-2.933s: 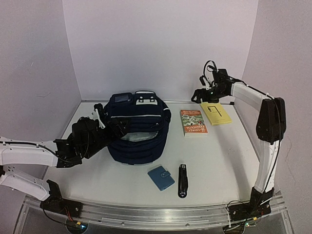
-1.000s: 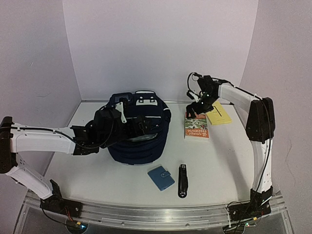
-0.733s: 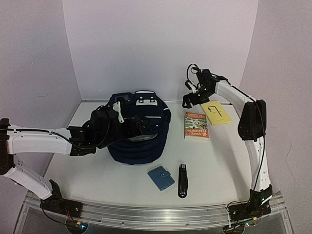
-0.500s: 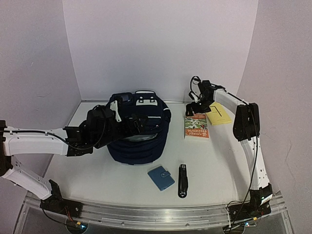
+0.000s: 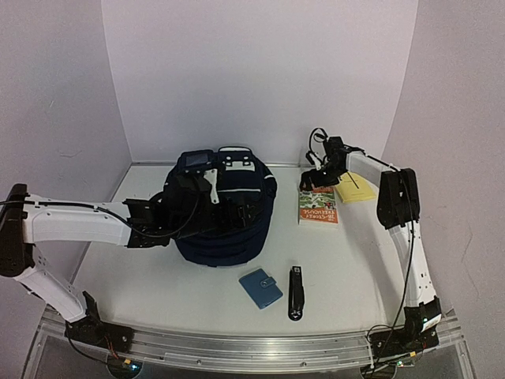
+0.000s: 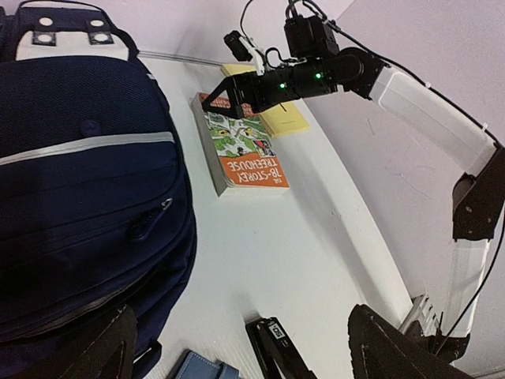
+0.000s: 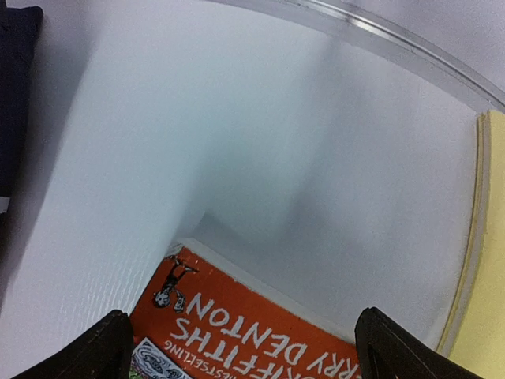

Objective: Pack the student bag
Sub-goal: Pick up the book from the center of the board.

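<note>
The student bag (image 5: 229,237), navy with thin white stripes and white patches at its top, lies at centre left of the table; it fills the left of the left wrist view (image 6: 79,181). My left gripper (image 5: 238,212) hovers open over the bag's right half, its fingers (image 6: 106,355) holding nothing. An orange and green book (image 5: 318,207) lies to the right of the bag. My right gripper (image 5: 310,178) stands open just over the book's far end (image 7: 260,335), one finger on each side, not touching it.
A yellow notebook (image 5: 357,188) lies just right of the book, near the right wall. A light-blue snap wallet (image 5: 260,287) and a black stapler (image 5: 296,293) lie in front of the bag. White walls enclose the back and both sides.
My left arm has reached further right, over the bag's top. My right gripper has swung from the yellow notebook side and come down at the book's far end.
</note>
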### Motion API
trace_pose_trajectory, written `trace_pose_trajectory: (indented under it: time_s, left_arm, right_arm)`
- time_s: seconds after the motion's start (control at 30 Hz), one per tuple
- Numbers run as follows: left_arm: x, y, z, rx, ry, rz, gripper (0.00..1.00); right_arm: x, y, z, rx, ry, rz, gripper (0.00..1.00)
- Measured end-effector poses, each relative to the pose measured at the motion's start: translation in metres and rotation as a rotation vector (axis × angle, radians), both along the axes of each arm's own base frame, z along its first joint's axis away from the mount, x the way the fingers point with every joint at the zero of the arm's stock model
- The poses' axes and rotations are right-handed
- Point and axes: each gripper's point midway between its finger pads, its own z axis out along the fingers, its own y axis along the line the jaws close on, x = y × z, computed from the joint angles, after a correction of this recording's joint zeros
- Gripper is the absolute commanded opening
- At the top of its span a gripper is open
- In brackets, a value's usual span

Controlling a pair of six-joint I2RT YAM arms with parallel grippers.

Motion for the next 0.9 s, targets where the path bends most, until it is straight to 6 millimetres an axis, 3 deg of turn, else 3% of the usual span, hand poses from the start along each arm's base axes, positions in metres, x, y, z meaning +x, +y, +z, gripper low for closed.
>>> trace_pose_trajectory:
  time_s: [0.1, 0.23, 0.43, 0.53, 0.63, 0.77, 0.9]
  left_arm:
    - [-0.002, -0.015, -0.006, 0.049, 0.005, -0.037, 0.93]
    - [-0.002, -0.035, -0.014, 0.105, 0.012, -0.078, 0.93]
    - [-0.001, -0.067, -0.038, 0.176, 0.047, -0.147, 0.92]
    - [0.0, -0.08, -0.056, 0.211, 0.072, -0.172, 0.91]
    - [0.001, -0.093, -0.075, 0.239, 0.104, -0.198, 0.91]
    - [0.008, -0.118, -0.097, 0.261, 0.136, -0.226, 0.9]
    - [0.02, -0.147, -0.111, 0.263, 0.146, -0.238, 0.9]
  right_arm:
    - [-0.006, -0.006, 0.0, 0.014, 0.0, 0.012, 0.95]
    - [-0.038, -0.024, 0.002, 0.03, 0.071, 0.008, 0.93]
    - [-0.117, -0.049, -0.004, 0.048, 0.247, -0.027, 0.9]
    - [-0.16, -0.053, -0.014, 0.057, 0.343, -0.024, 0.89]
    - [-0.188, -0.053, -0.013, 0.072, 0.396, -0.021, 0.88]
    - [-0.201, -0.052, -0.013, 0.088, 0.425, -0.027, 0.85]
    - [-0.199, -0.05, -0.011, 0.105, 0.431, -0.055, 0.8]
